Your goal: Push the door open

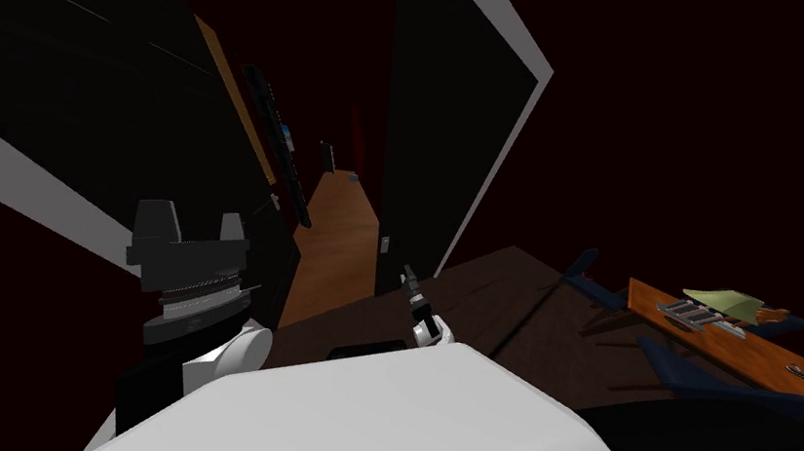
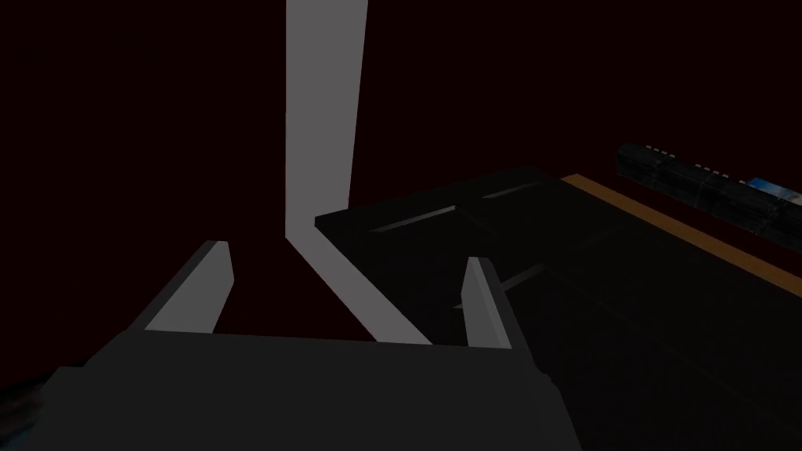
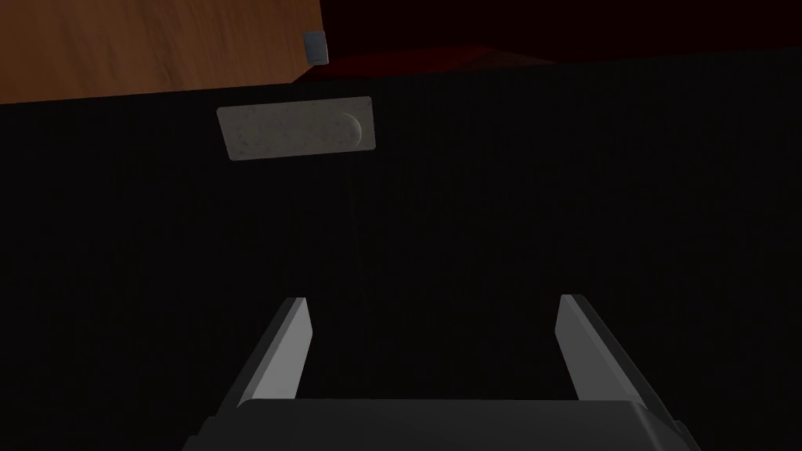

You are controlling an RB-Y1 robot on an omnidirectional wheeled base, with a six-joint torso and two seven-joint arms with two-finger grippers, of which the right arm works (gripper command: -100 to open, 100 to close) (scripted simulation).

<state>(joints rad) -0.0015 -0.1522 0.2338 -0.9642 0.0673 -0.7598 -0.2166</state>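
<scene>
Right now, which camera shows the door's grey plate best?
Right wrist view: the grey plate sits big on the dark door. Head view makes it a speck; left wrist view faces white trim.

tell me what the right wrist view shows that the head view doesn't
Right wrist view: the round bump on the grey plate, and the right gripper's fingers open. Head view: the white door frame, the table to my right, the left arm. Both: the dark door and the wood floor beyond it.

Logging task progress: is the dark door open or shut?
Partly open: wood floor shows past the door at its free edge, near its grey plate.
</scene>
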